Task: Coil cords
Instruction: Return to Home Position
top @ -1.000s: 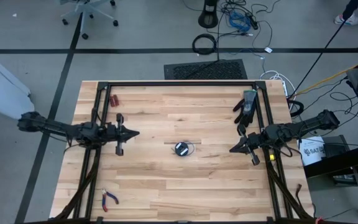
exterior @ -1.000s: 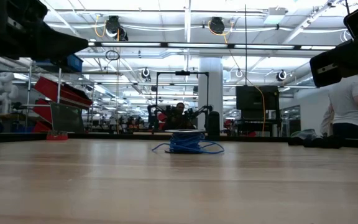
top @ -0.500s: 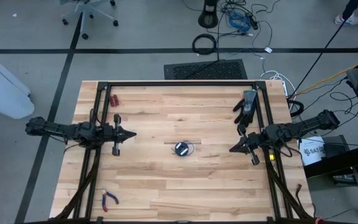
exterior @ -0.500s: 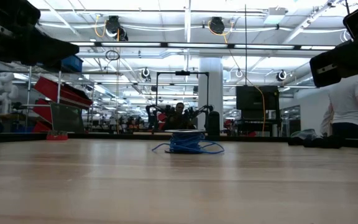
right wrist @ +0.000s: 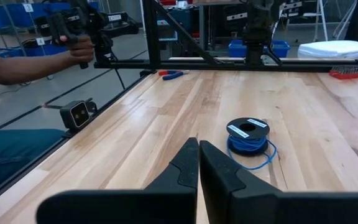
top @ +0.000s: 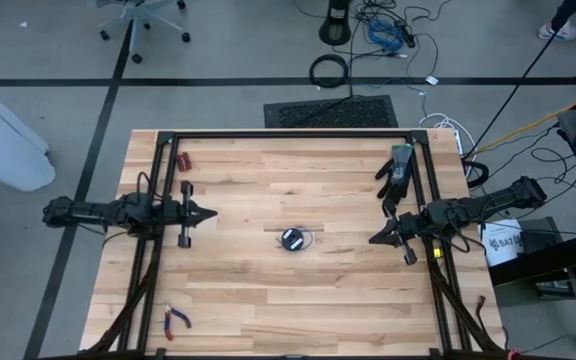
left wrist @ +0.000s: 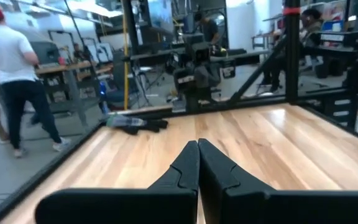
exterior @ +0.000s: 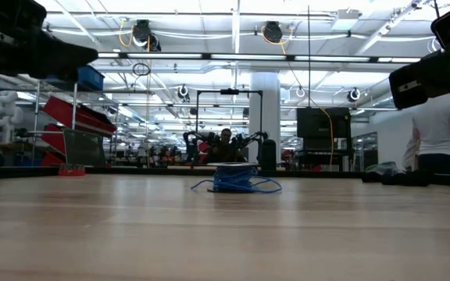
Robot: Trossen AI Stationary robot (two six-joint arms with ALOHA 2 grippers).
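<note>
A black glove (top: 398, 170) is lying by the wooden table's (top: 298, 300) right edge; red-handled pliers (top: 176, 319) are resting near a left corner. A black cable loop (top: 329, 70) is sitting on the floor.

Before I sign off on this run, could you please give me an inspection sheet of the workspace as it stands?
Surface: wooden table, light planks in a black frame.
Job's things: blue cord wound on a spool mid-table, one loose loop lying beside it.
Clutter: black glove by the right rail; red-handled pliers near the left front corner.
Grippers: left gripper and right gripper both shut, holding nothing, each apart from the spool.
Cables: black cable loop on the floor beyond the table.
Surroundings: person in a white shirt beyond the table.
</note>
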